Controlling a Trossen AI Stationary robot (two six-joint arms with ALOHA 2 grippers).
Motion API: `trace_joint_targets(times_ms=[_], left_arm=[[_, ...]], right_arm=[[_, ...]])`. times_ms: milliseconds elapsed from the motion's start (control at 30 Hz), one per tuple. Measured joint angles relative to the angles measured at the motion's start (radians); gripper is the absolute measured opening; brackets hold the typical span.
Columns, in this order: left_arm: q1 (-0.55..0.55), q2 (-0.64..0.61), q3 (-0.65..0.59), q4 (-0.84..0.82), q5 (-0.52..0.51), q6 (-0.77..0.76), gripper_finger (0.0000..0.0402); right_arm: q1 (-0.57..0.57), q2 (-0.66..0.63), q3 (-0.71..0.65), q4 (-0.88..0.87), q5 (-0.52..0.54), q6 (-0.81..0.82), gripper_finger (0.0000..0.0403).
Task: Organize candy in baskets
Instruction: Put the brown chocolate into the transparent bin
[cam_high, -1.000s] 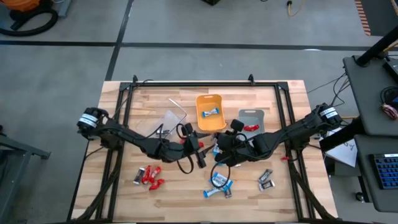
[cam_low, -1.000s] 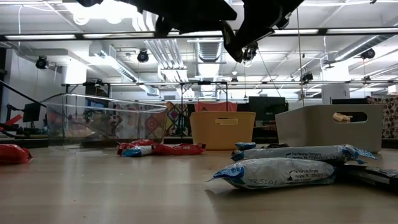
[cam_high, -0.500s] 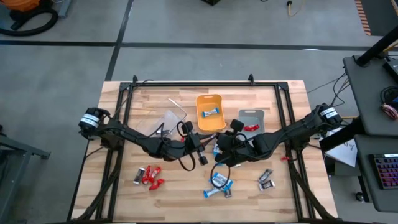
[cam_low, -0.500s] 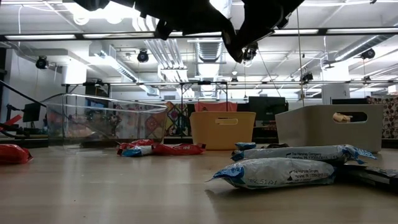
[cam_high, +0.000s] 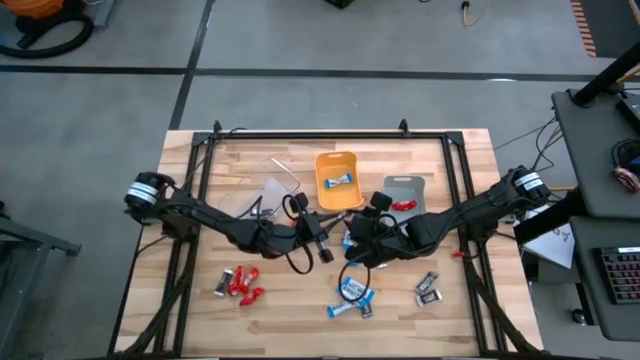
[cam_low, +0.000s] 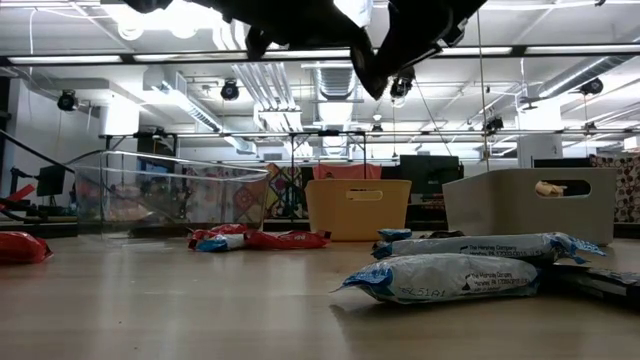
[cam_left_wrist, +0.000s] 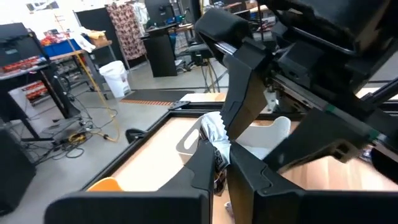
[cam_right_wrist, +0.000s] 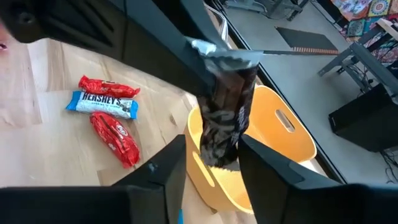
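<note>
Wooden-plank table (cam_high: 200, 320), pale, matt, framed by black rails.

Near edge: two blue-and-white crinkled foil bars (cam_low: 455, 276) lying flat, a further bar (cam_low: 480, 245) just behind. In the high view this cluster (cam_high: 352, 296) sits low centre, two dark silver-grey wrapped bars (cam_high: 428, 288) to its right, three red glossy wrapped bars (cam_high: 238, 283) well apart to the left. Bare table lies between these groups.

Mid table, raised: left gripper (cam_left_wrist: 219, 163), fingers clenched on the top end of a dark silver-grey crinkled bar (cam_right_wrist: 225, 118), which hangs upright. Right gripper (cam_right_wrist: 208, 163), fingers parted, one on each side of the bar's lower end; contact cannot be told. Both grippers meet just in front of the bins.

Beside the clear bin: two red bars and one blue-and-white bar (cam_right_wrist: 102, 104).

Far row: clear rigid plastic bin (cam_high: 266, 197), orange rounded plastic bin (cam_high: 322, 172) holding one blue-and-white bar (cam_high: 340, 181), grey matt bin (cam_high: 402, 185) holding a red bar (cam_high: 403, 205).
</note>
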Motion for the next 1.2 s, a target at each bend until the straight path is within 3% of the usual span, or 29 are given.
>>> trace_joint_targets(times_ms=[167,433,633,867,1000,1200], left_arm=[[0.0,-0.062,0.0,-0.134,-0.038,-0.017,0.0005],[0.0,-0.235,0.0,-0.559,-0.046,-0.174,0.0005],[0.006,-0.388,0.0,-0.931,-0.131,-0.36,0.0005],[0.086,-0.494,0.0,-1.339,-0.133,-0.646,0.0005],[0.149,-0.488,-0.001,-1.423,-0.068,-0.697,0.0005],[0.254,-0.441,-0.031,-1.427,0.014,-0.645,0.0005]], right_arm=[[0.0,-0.002,0.027,-0.004,-0.006,-0.01,0.0158],[0.0,-0.011,0.04,-0.01,-0.008,-0.06,0.0158],[0.0,-0.015,0.04,-0.019,-0.008,-0.064,0.0153],[0.0,-0.015,0.04,-0.031,-0.008,-0.064,0.0141],[0.0,-0.015,0.04,-0.031,-0.009,-0.064,0.0137],[0.0,-0.015,0.04,-0.049,-0.01,-0.063,0.0136]])
